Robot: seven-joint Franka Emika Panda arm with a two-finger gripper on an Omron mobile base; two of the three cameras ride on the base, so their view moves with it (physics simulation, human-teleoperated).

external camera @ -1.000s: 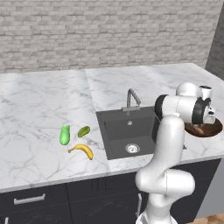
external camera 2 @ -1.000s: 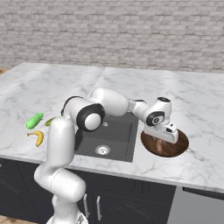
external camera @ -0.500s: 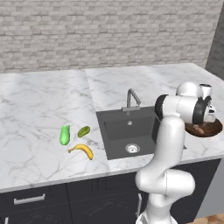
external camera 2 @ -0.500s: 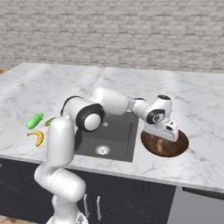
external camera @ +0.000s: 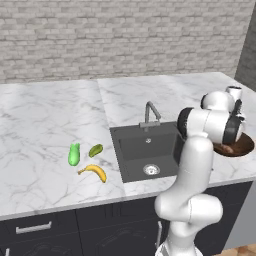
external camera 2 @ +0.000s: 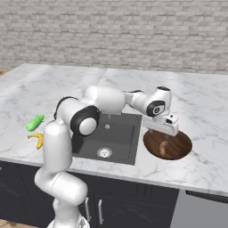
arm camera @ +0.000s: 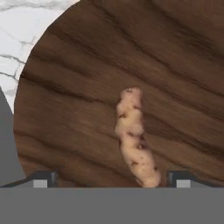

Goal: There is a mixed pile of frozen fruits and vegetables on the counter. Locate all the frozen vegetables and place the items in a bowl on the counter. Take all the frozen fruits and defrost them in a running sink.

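– Where is the brown potato piece [arm camera: 133, 138]?
– It lies flat in the wooden bowl [external camera 2: 178, 149], near the surface's front edge.
– And the others?
– The bright green piece [external camera: 74, 154], olive oval [external camera: 95, 150] and banana [external camera: 94, 172] lie left of the sink [external camera: 145, 155].

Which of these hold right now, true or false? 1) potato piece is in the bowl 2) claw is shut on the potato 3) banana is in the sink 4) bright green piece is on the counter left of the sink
1) True: the brown potato piece lies inside the wooden bowl.
2) False: the claw is open above the bowl, its tips standing on either side of the potato piece, apart from it.
3) False: the banana lies on the counter, left of the sink.
4) True: the bright green piece lies there beside the olive-green oval.
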